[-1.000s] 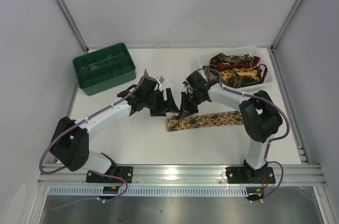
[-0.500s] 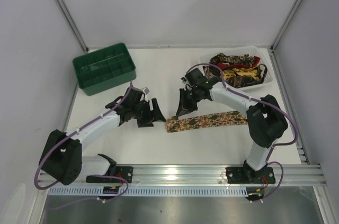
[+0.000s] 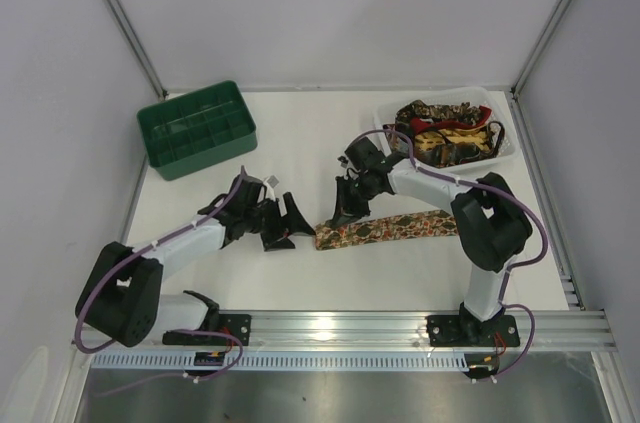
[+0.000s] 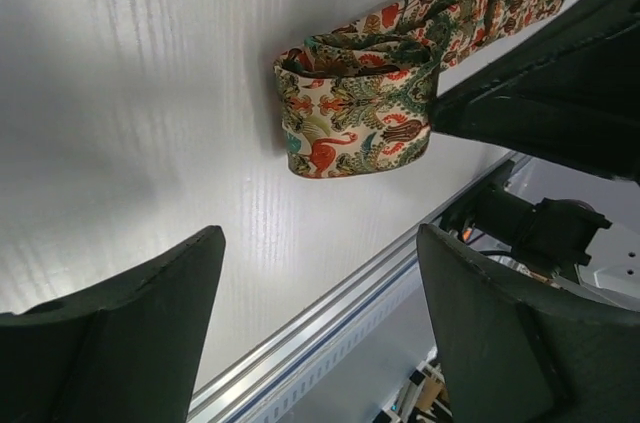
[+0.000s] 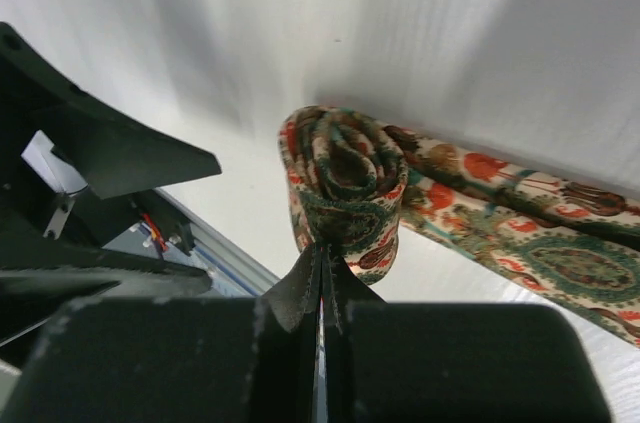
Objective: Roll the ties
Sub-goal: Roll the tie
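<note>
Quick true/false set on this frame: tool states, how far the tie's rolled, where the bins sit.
1. The left tool is open and holds nothing. True.
2. The tie on the table is fully rolled. False: only the end nearest the tools is rolled; the rest lies flat.
3. The right tool has its fingers spread wide. False: they are closed together against the roll.
4. More ties are piled in the white tray. True.
5. The white tray sits far left. False: it is far right; the green crate is far left.
</note>
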You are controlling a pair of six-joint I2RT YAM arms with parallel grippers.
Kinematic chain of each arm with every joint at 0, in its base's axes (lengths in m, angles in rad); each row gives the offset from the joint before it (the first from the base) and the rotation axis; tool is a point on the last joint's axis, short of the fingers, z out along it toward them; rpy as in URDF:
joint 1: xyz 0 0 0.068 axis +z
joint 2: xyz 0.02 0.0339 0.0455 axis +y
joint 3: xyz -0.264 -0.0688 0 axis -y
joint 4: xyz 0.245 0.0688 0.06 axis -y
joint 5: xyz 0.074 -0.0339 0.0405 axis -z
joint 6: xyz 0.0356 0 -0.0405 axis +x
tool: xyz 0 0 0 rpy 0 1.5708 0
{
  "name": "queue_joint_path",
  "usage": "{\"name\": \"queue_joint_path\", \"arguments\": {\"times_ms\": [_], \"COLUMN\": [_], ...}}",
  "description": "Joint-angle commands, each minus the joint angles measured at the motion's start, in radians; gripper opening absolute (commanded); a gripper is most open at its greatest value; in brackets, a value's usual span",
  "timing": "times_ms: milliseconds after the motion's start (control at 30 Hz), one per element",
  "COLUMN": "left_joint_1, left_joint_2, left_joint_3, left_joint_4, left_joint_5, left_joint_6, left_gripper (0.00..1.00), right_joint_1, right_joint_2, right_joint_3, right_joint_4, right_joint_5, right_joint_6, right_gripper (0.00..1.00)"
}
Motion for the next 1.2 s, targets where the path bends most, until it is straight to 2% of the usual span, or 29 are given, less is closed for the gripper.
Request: {"name": "queue_joint_path", "arguments": {"times_ms": [0, 267, 600, 833, 1033, 1100, 1167], "left_joint_1": [0.008, -0.007, -0.09, -0.112, -0.135, -0.144, -0.149], "left_joint_2": [0.031, 0.129, 0.287, 0.358, 0.408, 0.419, 0.425], "left_joint_3": [-0.013, 0.028, 0.157, 0.245, 0.291, 0.297, 0.305], "left_joint_4": [0.144, 0.174, 0.203, 0.134, 0.068, 0.06, 0.055], "left_joint_5": [0.068, 0.046, 0.034, 0.0, -0.017, -0.015, -0.018], "left_joint_6": [-0.073, -0.069, -0.086, -0.084, -0.084, -0.093, -0.101], "left_gripper": [0.83, 0.82, 0.81, 0.75, 0.65, 0.58, 0.46], "right_joint_1": [-0.021, -0.049, -0.076, -0.078, -0.081, -0.081, -0.08], "right_joint_2": [0.015, 0.052, 0.035, 0.023, 0.021, 0.02, 0.02], "right_joint_3": [-0.028, -0.039, -0.091, -0.115, -0.108, -0.108, -0.108], "right_joint_4": [0.03, 0.044, 0.059, 0.073, 0.079, 0.081, 0.085], "right_joint_5": [0.022, 0.037, 0.029, 0.023, 0.02, 0.02, 0.02], "right_joint_6": [-0.024, -0.045, -0.052, -0.045, -0.041, -0.036, -0.035], "right_gripper": [0.0, 0.0, 0.0, 0.0, 0.0, 0.0, 0.0]}}
